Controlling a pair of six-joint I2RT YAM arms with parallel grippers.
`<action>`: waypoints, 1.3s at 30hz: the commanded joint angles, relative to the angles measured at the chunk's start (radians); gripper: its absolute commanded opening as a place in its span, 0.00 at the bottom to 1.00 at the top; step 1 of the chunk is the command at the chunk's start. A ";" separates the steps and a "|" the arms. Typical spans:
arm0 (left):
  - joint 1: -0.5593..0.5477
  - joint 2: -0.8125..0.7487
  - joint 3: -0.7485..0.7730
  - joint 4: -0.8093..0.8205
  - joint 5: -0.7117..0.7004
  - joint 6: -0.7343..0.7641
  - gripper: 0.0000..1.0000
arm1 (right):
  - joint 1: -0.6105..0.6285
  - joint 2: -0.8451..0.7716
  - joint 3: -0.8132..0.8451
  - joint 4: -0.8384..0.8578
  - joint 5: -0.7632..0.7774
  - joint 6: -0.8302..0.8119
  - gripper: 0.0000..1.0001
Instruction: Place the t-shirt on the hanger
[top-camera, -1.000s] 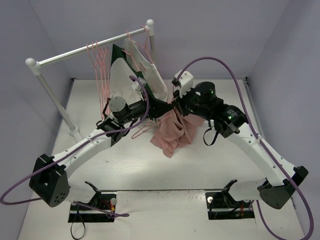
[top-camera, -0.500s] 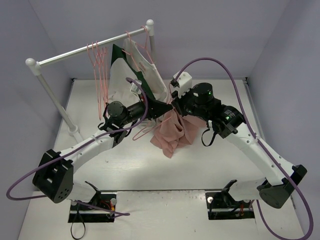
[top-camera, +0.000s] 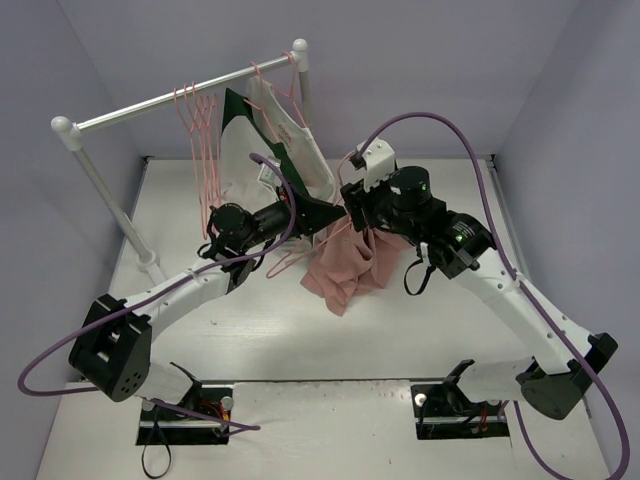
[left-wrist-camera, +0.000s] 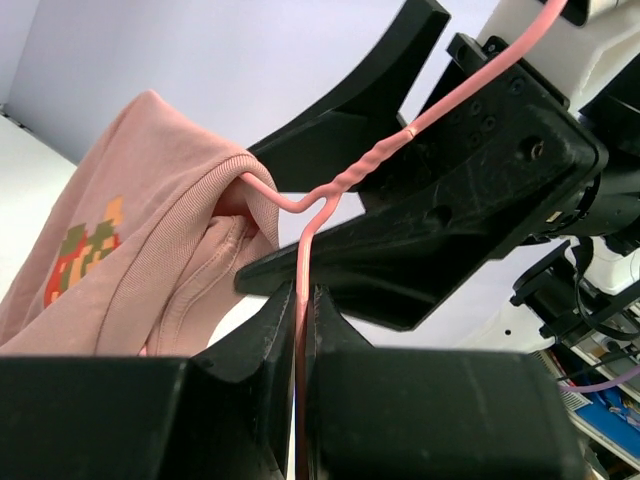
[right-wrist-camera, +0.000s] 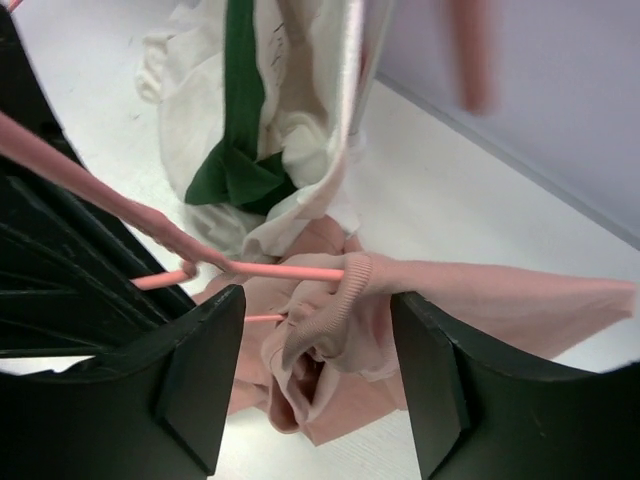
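Two robot arms reach from the near edge of a white table (top-camera: 250, 330) and meet over its middle. The left gripper (left-wrist-camera: 300, 300) is closed tight on the hanger (left-wrist-camera: 400, 140), pinching one thin pink wire just below the twisted neck, with the hook stem rising up and to the right past the other arm's black fingers. The pink t-shirt (top-camera: 345, 270) hangs partly from that hanger: its ribbed collar is looped over the wire at the shoulder bend, and the rest sags in a crumpled heap onto the table beneath both grippers. A small multicoloured print shows on the fabric. The right gripper (right-wrist-camera: 318, 300) faces the left one with its jaws apart, one finger on each side of the collar and the wire, and it clamps nothing. Farther back, a white-and-green garment (top-camera: 285, 135) hangs from a white-and-metal rack (top-camera: 170, 100) along the far edge. Several more pink wire hangers (top-camera: 197, 140) hang bare on that rail, to the left.
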 joint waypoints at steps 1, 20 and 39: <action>0.016 -0.027 0.023 0.165 0.028 -0.027 0.00 | -0.009 -0.099 -0.009 0.096 0.151 0.014 0.58; 0.027 -0.010 0.066 0.184 0.054 -0.069 0.00 | -0.250 -0.180 -0.239 0.096 -0.267 -0.003 0.57; 0.025 -0.009 0.081 0.179 0.099 -0.090 0.00 | -0.250 -0.031 -0.072 0.120 -0.244 -0.155 0.15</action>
